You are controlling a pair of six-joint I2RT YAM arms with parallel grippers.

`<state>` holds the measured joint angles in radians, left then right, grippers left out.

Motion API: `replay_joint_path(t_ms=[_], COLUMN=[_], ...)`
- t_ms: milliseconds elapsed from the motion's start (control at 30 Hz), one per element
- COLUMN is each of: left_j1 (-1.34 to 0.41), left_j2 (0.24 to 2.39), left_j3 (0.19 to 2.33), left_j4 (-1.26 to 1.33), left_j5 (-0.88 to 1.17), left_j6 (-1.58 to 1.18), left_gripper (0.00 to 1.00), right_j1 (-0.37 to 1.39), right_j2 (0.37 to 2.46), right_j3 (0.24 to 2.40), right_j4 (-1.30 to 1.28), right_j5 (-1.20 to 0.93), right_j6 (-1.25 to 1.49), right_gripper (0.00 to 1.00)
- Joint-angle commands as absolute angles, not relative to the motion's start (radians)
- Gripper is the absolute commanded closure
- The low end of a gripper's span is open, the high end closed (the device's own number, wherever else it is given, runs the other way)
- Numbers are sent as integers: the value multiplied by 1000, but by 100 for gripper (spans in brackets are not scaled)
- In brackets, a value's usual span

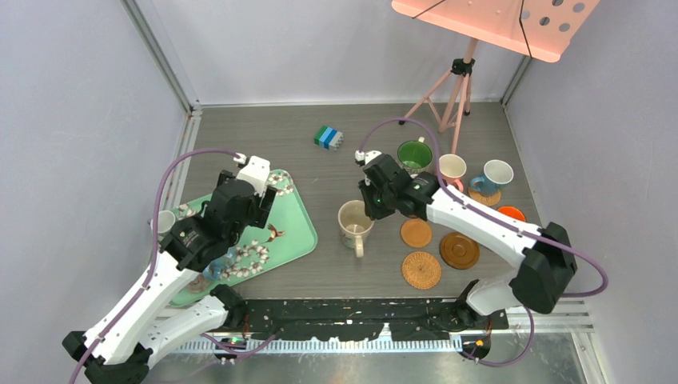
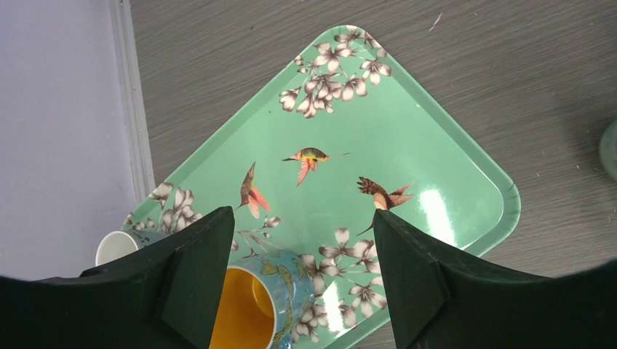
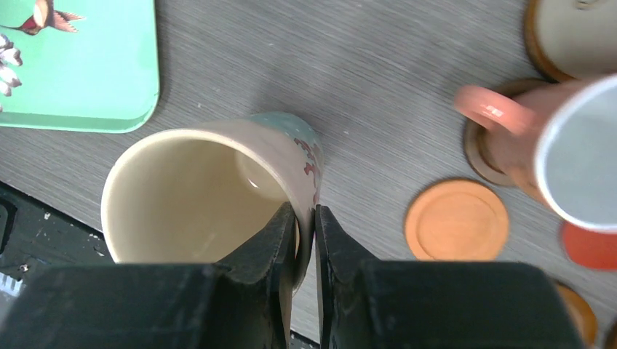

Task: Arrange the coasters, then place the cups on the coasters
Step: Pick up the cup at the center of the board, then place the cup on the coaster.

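While pinching only the wall of the cream mug (image 3: 211,193) on the table, right end effector (image 3: 304,225) risks slip or tilt near orange coaster (image 3: 456,219); left end effector (image 2: 302,276) wide over tray (image 2: 436,145).

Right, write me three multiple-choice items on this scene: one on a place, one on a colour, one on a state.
1. The blue patterned mug with the yellow inside is:
A) on the mint-green floral tray
B) on a round orange disc
C) on the bare table

2. The tall ceramic mug at the back of the table is what colour inside?
A) red
B) green
C) black

3. The right gripper is:
A) wide open above the table
B) shut on the wall of the cream ceramic mug
C) shut on a flat disc

Answers:
1 A: the left wrist view shows it over the tray's floral corner.
2 B: the top view shows its inside green.
3 B: one finger sits inside the rim and one outside.
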<state>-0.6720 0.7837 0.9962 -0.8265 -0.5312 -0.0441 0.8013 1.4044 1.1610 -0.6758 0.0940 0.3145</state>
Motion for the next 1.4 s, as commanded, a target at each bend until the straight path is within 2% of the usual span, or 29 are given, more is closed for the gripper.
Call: replay_joint_path(t_ms=[0,133,467,933,1367], left_j1=[-672,-672,-672,-672,-672], left_j2=[778,776,770,769,770], left_j3=[1001,1001,1001,1000,999], left_j4=[-790,-790,-790,-792,-791], left_j5=[-547,-538,-528,-535,-540], left_j6=[-41,-41,-43,-44,-44], left_gripper=[27,27,26,26,26], right_j1=[799,756,493,370,341], right_j2=[1227,1128,980,896,913], right_j3=[1219,1180,1042,903,891], right_j4=[-724,-774,-809,-743,-715], right_j5=[250,320,229,218,161], right_j6=[364,379,362,367,382], right_gripper=[95,95,95,95,95])
